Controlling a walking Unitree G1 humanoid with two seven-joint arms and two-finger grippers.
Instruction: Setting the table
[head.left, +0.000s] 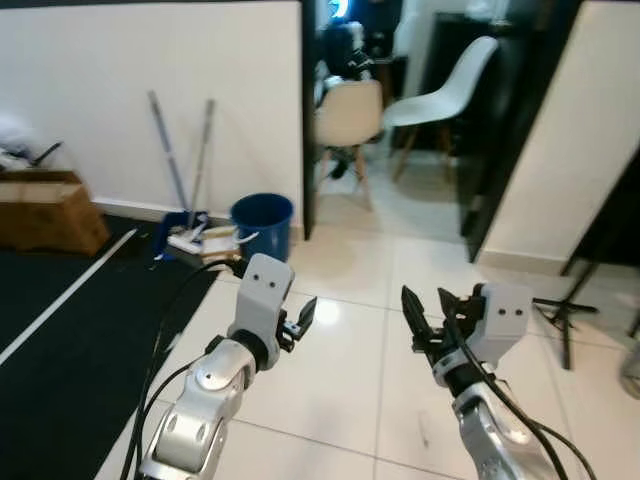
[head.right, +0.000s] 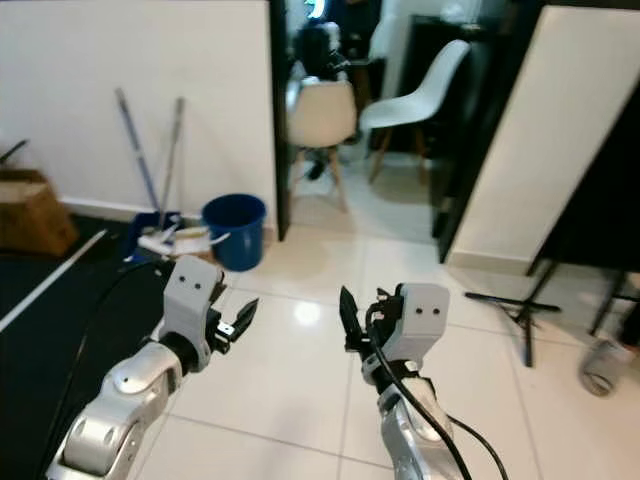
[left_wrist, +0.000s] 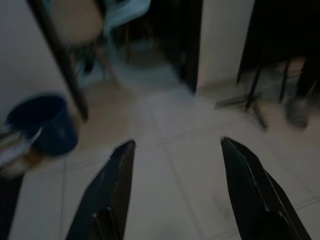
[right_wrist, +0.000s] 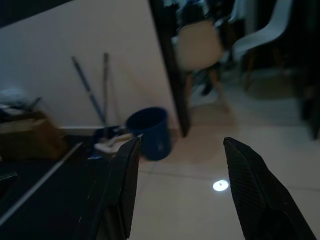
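Both arms are raised in front of me over a white tiled floor. My left gripper is open with nothing between its fingers, which the left wrist view confirms: the gripper has only floor beyond it. My right gripper is open too and holds nothing; in the right wrist view the gripper points toward the wall and a doorway. No tableware or table can be made out in any view.
A blue bucket and two mop handles stand by the white wall on the left. A cardboard box sits at far left beside a black mat. Through the doorway stand a beige chair and a white chair. A black stand is at right.
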